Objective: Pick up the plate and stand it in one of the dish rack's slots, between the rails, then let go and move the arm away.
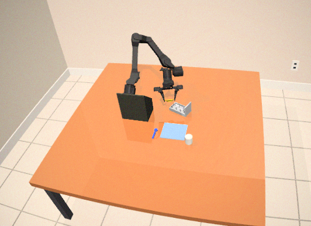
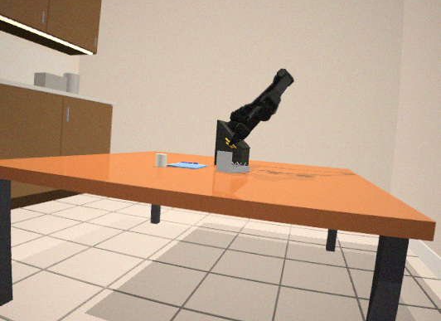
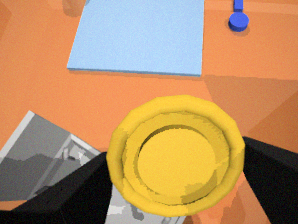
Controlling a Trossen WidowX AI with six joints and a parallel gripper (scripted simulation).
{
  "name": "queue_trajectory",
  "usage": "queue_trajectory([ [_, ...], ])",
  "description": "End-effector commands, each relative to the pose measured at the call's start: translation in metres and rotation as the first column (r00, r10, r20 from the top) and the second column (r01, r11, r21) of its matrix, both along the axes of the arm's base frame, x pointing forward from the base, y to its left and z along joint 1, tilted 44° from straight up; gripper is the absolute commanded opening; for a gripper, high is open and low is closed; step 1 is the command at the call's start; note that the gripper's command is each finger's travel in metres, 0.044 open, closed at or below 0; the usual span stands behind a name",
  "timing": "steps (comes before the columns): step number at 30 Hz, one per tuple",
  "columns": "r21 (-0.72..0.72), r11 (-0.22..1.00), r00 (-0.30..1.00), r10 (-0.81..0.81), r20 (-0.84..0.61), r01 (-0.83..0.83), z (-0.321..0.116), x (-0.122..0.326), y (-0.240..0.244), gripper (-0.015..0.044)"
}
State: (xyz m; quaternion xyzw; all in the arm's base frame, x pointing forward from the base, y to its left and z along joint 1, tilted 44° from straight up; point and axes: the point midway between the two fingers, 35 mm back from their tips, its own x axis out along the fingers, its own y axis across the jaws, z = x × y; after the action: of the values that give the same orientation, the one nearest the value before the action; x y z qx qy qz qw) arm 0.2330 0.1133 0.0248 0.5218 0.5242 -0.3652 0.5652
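Above the orange table (image 1: 140, 167) (image 2: 207, 184) (image 3: 150, 92), your black pincer (image 1: 169, 100) (image 2: 232, 143) (image 3: 174, 152) is squeezing the round yellow plate (image 1: 169, 100) (image 2: 230, 143) (image 3: 176, 162) by its sides. You can see its thick, bumpy rim. Near it, your gray dish rack (image 1: 187, 110) (image 2: 225, 161) (image 3: 32, 145) has a flat end wall and thin, bent rails.

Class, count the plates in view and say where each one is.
1. The yellow plate is held between the gripper's fingers, above the table and not in the dish rack. No part of another plate shows.
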Motion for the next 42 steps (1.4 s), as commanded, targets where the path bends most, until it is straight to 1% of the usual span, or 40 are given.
queue_trajectory([
  [1,-0.075,0.996,0.997,0.051,0.064,-0.046,-0.008,0.004,0.002,0.0000],
  [10,-0.233,0.966,0.961,0.167,0.222,-0.114,-0.018,0.013,0.012,0.0000],
  [20,-0.386,0.913,0.879,0.288,0.381,-0.132,-0.019,0.017,0.025,0.0000],
  [31,-0.507,0.857,0.751,0.392,0.532,-0.088,-0.011,0.014,0.040,0.0000],
  [42,-0.570,0.822,0.596,0.455,0.661,0.006,0.005,0.001,0.052,0.0000],
])
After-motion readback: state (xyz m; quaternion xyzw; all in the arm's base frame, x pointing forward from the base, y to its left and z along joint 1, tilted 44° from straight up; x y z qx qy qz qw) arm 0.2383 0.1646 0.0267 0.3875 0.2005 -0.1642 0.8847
